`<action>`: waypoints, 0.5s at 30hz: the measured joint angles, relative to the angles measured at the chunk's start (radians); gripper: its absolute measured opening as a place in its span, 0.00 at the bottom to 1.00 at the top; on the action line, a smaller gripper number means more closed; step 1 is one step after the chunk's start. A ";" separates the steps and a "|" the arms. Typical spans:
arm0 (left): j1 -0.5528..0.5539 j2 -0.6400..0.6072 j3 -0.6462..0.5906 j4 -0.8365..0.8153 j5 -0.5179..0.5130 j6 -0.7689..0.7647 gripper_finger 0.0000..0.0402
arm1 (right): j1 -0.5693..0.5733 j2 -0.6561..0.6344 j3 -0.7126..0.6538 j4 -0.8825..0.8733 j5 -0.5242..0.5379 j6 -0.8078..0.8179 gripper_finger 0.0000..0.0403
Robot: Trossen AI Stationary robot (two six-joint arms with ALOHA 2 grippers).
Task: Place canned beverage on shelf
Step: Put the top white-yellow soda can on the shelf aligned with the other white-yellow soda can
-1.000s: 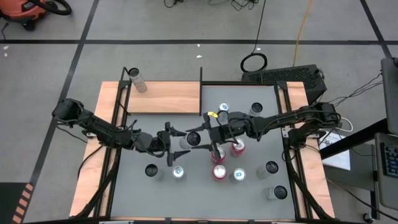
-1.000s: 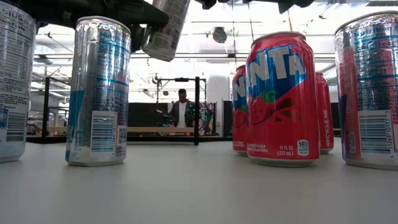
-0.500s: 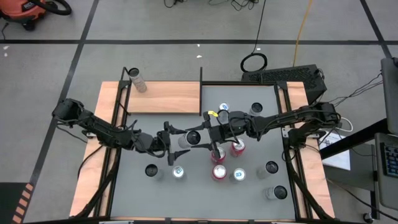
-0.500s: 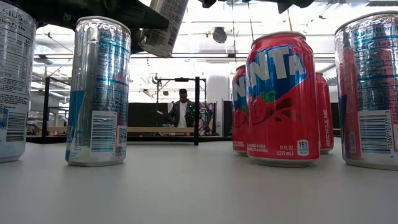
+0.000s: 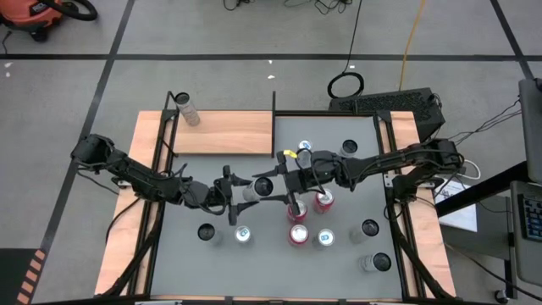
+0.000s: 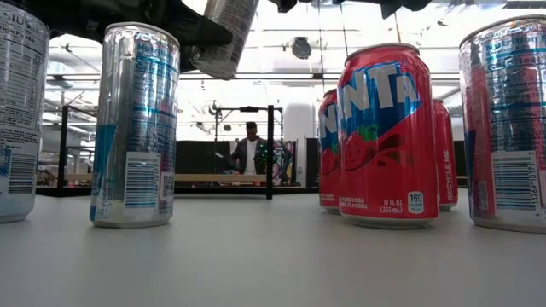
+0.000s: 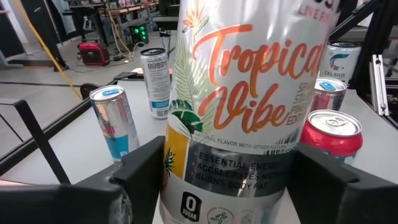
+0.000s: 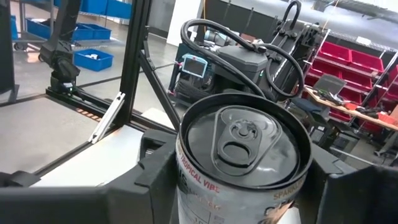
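Both pincers meet over the middle of the grey worktop (image 5: pixel 254 254), each at one end of a silver "Tropical Vibe" can (image 5: pixel 257 190) held aloft and tilted. The right pincer (image 5: pixel 279 188) grips the can near its top, its dark fingers (image 8: pixel 158 168) pressed to both sides just under the lid. The left pincer (image 5: pixel 234 190) brackets the can's lower body, fingers (image 7: pixel 146 165) close against either side of the label; whether they actually press on it I cannot tell. In the low view the can (image 6: pixel 223 36) hangs clear above the standing cans.

The shelf (image 5: pixel 224 134), a light wood board with black posts, sits at the far left part of the worktop, well apart from the held can. One slim silver can (image 5: pixel 187 109) stands at its far left corner.

Red cans (image 5: pixel 298 234) and silver cans (image 5: pixel 242 235) stand scattered over the worktop nearer the front. A person (image 6: pixel 249 152) stands in the room behind
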 joint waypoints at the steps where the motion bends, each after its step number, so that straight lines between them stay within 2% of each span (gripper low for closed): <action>1: 0.000 0.000 0.000 0.000 0.001 -0.002 0.68 | 0.000 0.000 0.000 0.000 0.000 0.012 0.49; 8: -0.001 0.000 0.000 0.000 -0.009 0.001 0.67 | 0.000 0.000 0.002 -0.003 0.007 0.066 0.61; 15: 0.000 0.000 0.000 0.001 -0.036 0.016 0.67 | 0.006 -0.002 0.003 -0.027 0.107 0.087 0.73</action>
